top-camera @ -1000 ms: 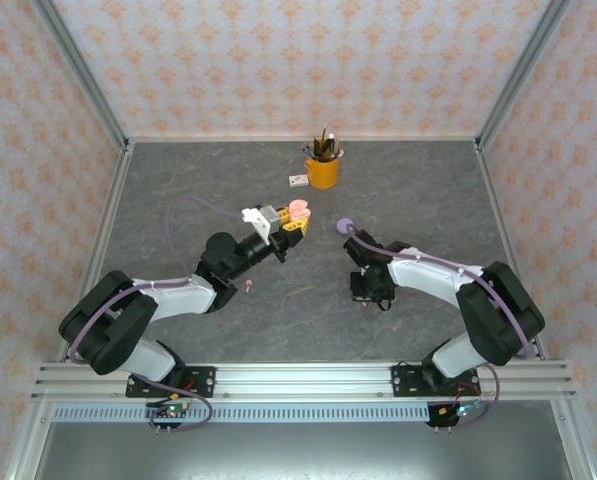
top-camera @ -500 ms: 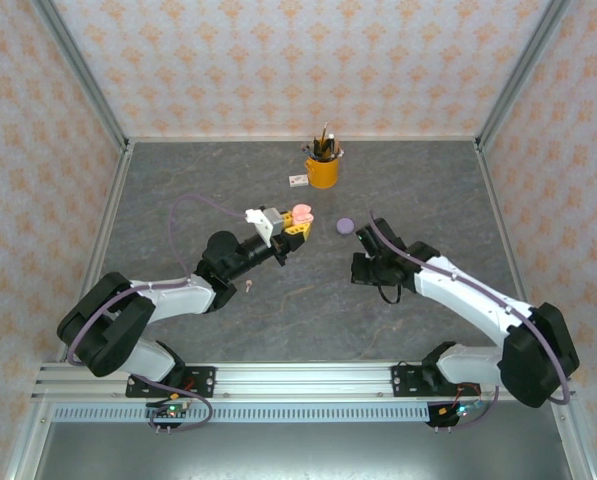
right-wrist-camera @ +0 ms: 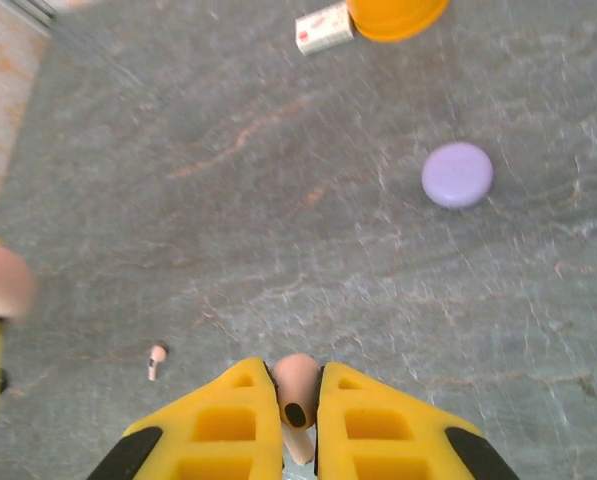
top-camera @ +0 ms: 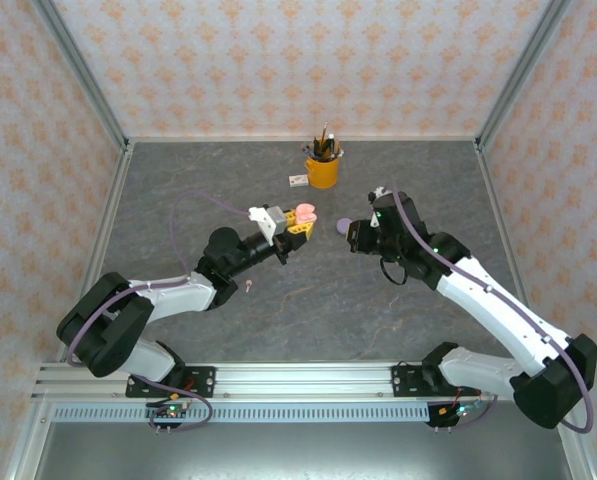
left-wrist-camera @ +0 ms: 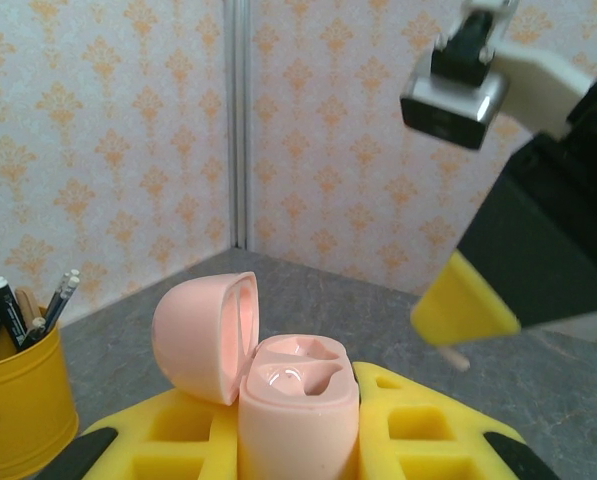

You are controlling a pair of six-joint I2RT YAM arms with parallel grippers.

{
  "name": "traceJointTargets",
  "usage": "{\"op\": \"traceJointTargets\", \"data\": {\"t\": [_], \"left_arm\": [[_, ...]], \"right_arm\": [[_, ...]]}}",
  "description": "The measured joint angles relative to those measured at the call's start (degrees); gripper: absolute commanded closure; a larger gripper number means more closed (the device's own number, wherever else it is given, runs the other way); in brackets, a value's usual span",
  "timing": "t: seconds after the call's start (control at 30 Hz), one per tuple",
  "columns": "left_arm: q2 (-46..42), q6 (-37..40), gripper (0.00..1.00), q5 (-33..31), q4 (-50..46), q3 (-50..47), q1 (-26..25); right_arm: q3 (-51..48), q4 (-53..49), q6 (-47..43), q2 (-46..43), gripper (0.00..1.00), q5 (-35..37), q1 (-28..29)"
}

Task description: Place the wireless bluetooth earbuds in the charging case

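- Right claw [right-wrist-camera: 298, 372] is pinched shut on a pink earbud [right-wrist-camera: 297, 402]: head up between the yellow fingertips, stem running back down the gap.
- Left claw [left-wrist-camera: 298, 415] is clamped on the pink case [left-wrist-camera: 298, 395], gripping it from both sides.
- That case is wide open! Its lid [left-wrist-camera: 203, 335] is tipped back to the left of the base, and two moulded wells face up.
- From the left claw's camera, the right claw hangs up and to the right of the case, apart from it, with the stem tip poking out below a yellow finger [left-wrist-camera: 465, 310].
- From above, the two claws face each other across a small gap over the grey table [top-camera: 178, 180].
- A second pink earbud [right-wrist-camera: 156, 362] lies loose on the table, behind and left of the right claw, well behind the left claw.
- A purple round case [right-wrist-camera: 457, 174] sits closed and flat, just left of the right claw.
- Farther out beyond both claws stands a yellow cup [top-camera: 323, 171] of pens, with a small white box [top-camera: 298, 181] just to its left.
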Motion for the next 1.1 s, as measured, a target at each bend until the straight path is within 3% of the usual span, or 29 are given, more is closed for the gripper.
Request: {"op": "traceJointTargets", "data": {"t": [0.5, 1.1], "left_arm": [[0.02, -0.17, 1.00, 2.21, -0.83, 2.84, -0.04], [2.29, -4.11, 1.00, 2.23, 1.57, 6.12, -0.04]], "right_arm": [[3.10, 12.48, -1.27, -2.84, 0.88, -3.04, 0.00], [-5.16, 33.70, -1.01, -3.74, 0.88, -9.49, 0.00]]}}
